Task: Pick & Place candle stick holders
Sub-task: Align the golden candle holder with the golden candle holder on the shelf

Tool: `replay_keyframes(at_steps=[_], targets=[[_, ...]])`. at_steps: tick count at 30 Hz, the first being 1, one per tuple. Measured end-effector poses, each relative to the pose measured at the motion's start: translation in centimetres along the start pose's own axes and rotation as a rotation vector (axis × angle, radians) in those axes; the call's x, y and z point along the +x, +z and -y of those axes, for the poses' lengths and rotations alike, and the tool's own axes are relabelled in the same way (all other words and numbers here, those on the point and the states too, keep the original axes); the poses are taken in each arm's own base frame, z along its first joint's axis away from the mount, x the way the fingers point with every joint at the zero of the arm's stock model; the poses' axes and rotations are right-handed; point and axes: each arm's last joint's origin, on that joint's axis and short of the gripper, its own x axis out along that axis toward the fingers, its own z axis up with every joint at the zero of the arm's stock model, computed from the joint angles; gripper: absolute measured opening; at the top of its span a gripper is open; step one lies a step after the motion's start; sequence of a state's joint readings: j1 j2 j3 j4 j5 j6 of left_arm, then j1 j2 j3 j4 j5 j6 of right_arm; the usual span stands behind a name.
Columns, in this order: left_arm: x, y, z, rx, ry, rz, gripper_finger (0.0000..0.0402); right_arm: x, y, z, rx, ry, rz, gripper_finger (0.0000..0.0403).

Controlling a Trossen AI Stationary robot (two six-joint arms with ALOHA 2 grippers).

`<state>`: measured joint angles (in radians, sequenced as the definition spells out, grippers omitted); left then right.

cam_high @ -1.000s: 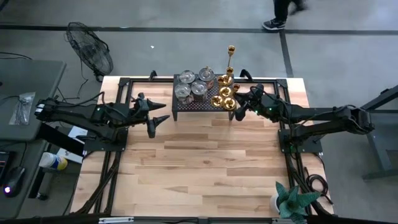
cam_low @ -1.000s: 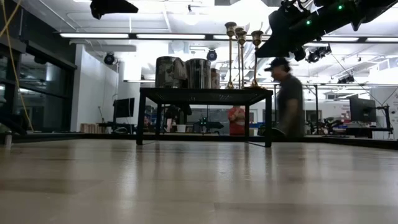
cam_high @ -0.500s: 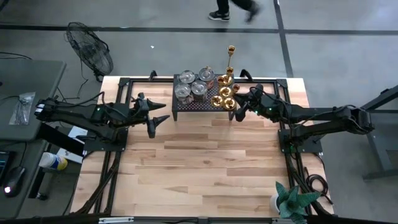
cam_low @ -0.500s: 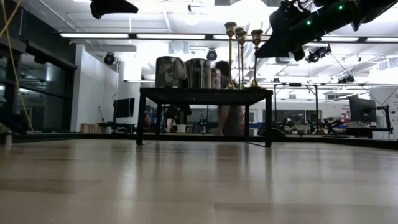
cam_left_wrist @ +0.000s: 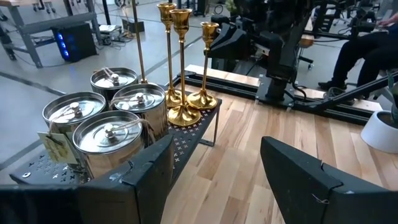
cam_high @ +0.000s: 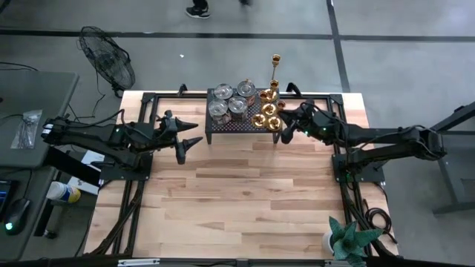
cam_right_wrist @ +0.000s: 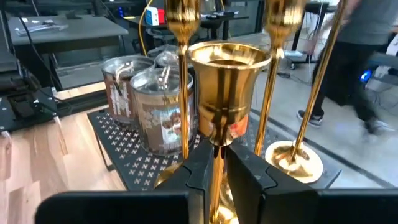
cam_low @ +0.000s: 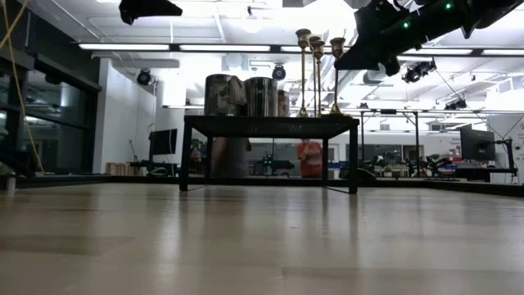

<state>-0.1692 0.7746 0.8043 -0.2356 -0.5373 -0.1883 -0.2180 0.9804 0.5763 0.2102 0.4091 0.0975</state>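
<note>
Right now the right gripper (cam_right_wrist: 214, 165) has its fingers pinching a brass candlestick (cam_right_wrist: 225, 87) on the black stand (cam_high: 234, 126); letting go of it comes next, I'd judge, while the left gripper (cam_high: 187, 139) waits, fingers spread.

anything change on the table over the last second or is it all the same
On the table, nothing visibly changed. The right tool stays shut on a brass candlestick at the black stand, and the left tool stays open beside the stand, holding nothing. The silvery cups and the other candlesticks sit as before. Only a person beyond the table walked across toward the left of the high view.
</note>
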Motion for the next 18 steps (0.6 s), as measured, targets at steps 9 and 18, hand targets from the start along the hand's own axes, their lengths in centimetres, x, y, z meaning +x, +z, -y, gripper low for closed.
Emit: replay_keyframes(at_steps=[9,18], targets=[[-0.01,0.0,0.0,0.0,0.0,0.0,0.0234,-0.04,0.8,-0.05,-0.033,0.0,-0.012,0.0036],[0.0,0.0,0.0,0.0,0.0,0.0,0.0234,0.35,0.46,-0.25,-0.025,0.02,-0.032,0.0036]])
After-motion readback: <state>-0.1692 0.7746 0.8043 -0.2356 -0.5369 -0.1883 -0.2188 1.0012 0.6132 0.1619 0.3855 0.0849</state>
